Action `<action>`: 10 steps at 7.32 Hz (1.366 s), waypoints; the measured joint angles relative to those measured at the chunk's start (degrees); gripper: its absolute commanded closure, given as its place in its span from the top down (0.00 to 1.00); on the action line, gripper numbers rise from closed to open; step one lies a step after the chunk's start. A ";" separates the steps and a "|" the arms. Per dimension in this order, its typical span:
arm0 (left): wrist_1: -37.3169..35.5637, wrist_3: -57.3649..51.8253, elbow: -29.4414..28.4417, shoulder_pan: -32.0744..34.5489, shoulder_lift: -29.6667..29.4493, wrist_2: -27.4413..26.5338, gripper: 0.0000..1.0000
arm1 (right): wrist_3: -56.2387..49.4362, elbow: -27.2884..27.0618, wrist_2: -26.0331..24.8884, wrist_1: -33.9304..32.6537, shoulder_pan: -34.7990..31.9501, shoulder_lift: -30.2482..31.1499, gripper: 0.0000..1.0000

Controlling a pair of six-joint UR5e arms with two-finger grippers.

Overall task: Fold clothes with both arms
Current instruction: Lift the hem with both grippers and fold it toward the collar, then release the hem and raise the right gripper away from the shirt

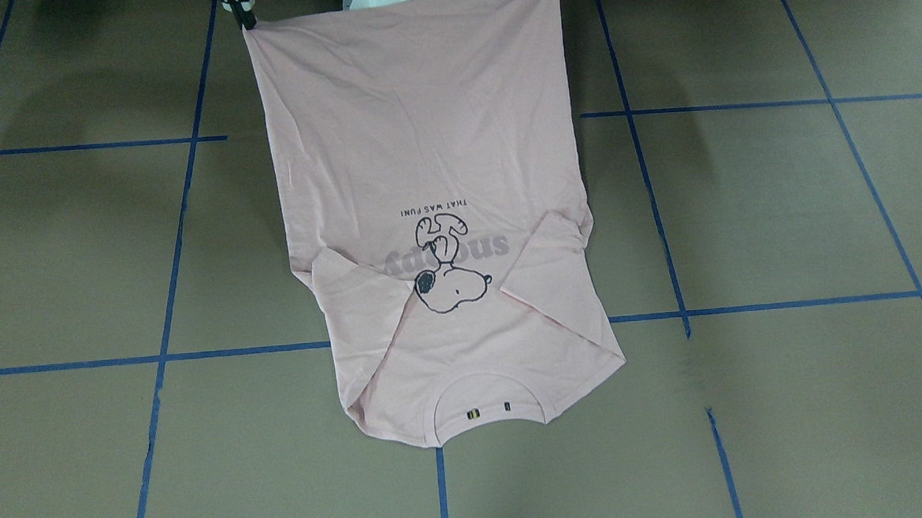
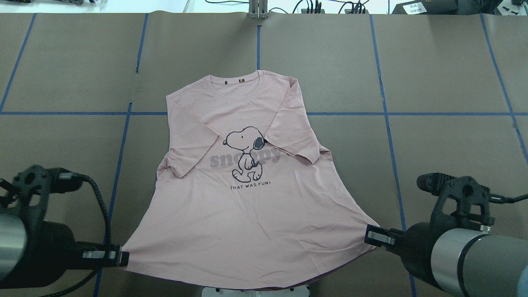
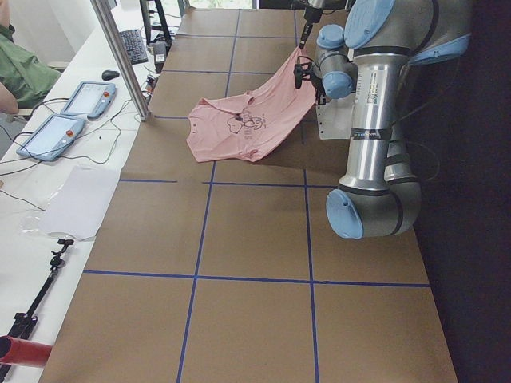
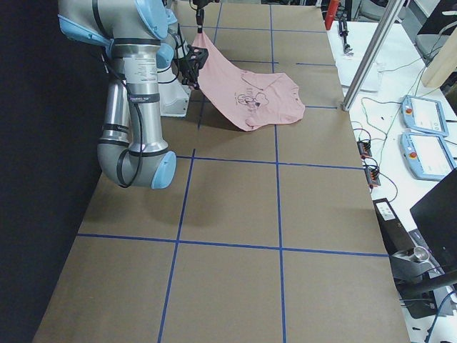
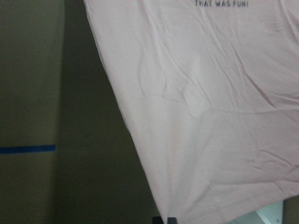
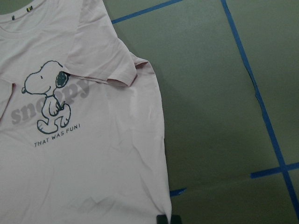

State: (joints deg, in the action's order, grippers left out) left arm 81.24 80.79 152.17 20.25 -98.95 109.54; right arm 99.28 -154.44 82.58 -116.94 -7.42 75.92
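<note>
One pale pink cartoon-dog T-shirt [image 2: 247, 214] lies collar-end on the brown blue-taped table [image 2: 433, 144], with its two sleeves folded inward. The black left gripper [image 2: 122, 258] and black right gripper [image 2: 368, 237] each pinch one raised hem corner.

The T-shirt [image 2: 247, 214] is soft matt cloth, lightly creased, on a table [image 2: 433, 62] covered in matt brown paper.

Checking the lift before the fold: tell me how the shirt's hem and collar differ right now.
Height: the hem is raised above the table, while the collar lies flat on it.
Grip: the left gripper and right gripper each pinch a hem corner; no gripper holds the collar.
Spread: the hem is stretched wide; the collar end is narrower, sleeves folded inward.
Both belong to one pale pink T-shirt, print side up.
</note>
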 measured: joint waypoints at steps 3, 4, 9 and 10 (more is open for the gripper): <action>-5.89 -11.31 -9.12 9.36 -9.63 2.28 0.00 | -11.26 10.88 2.93 -3.89 -9.46 -12.51 0.00; -5.82 -16.56 -15.53 13.81 -12.25 2.44 0.00 | -16.04 17.60 4.56 -0.90 -14.93 -15.55 0.00; 5.55 -27.36 -38.19 23.97 -15.18 1.66 0.00 | -22.96 53.27 10.51 27.62 -30.64 -22.34 0.00; 10.81 -27.48 -43.64 24.37 -15.32 0.81 0.00 | -23.21 60.42 10.54 31.65 -31.47 -24.92 0.00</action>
State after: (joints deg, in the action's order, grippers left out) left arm 92.05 53.32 108.52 44.62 -114.27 110.35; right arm 76.07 -94.02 93.11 -85.29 -38.88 51.00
